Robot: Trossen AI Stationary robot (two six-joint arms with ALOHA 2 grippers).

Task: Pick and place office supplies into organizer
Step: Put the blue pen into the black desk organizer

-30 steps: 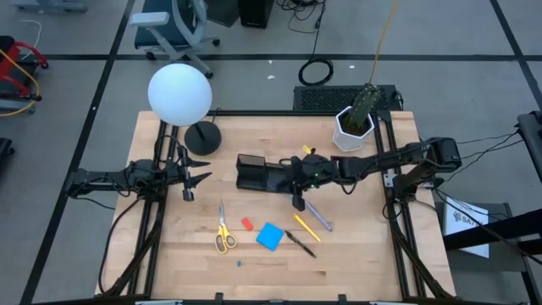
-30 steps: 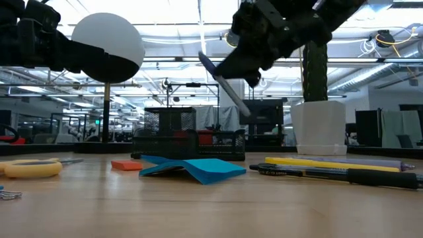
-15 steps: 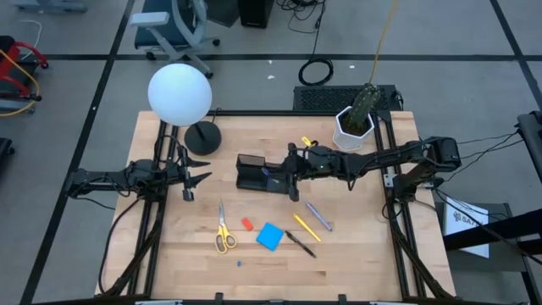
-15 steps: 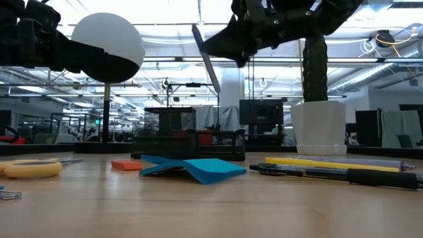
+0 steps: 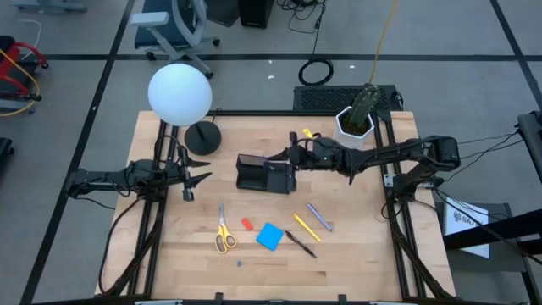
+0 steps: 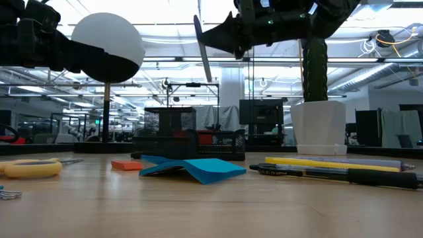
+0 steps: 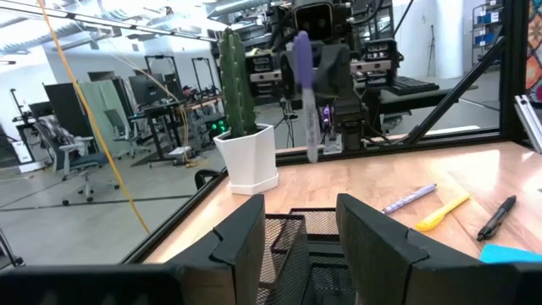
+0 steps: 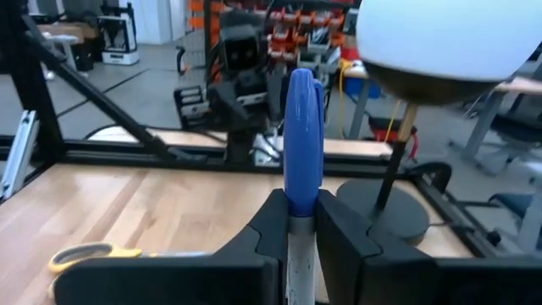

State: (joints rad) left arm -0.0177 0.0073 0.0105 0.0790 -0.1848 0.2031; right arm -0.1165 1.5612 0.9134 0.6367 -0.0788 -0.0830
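My right gripper (image 5: 284,163) hovers over the right end of the small black mesh organizer (image 5: 252,174), shut on a grey pen with a blue cap (image 6: 201,49). The left wrist view shows that pen (image 7: 308,110) hanging above the organizer's mesh (image 7: 306,222). Near the table's front lie the yellow-handled scissors (image 5: 223,229), red eraser (image 5: 247,224), blue pad (image 5: 270,236), yellow pen (image 5: 306,227), black pen (image 5: 301,244) and purple-grey pen (image 5: 318,215). My left gripper (image 5: 191,182) waits, open, left of the organizer. My right gripper pinches the pen between its two fingers (image 8: 335,222) where the blue cap meets the grey barrel (image 8: 301,222). The fingers reach in about level from the table's right and lie across the pen. The pen is lifted clear, nearly upright, cap end (image 6: 196,23) up and barrel (image 7: 312,140) hanging down.
A lamp with a white globe (image 5: 179,93) and round black base (image 5: 203,137) stands at the far left. A white pot with a cactus (image 5: 354,125) stands far right, close behind my right arm. A tiny blue piece (image 5: 239,263) lies near the front edge.
My right gripper has carried the pen up and toward the far edge, over the organizer's right end. The pen has tipped from a clear slant to nearly upright. The gripper has stayed shut on it.
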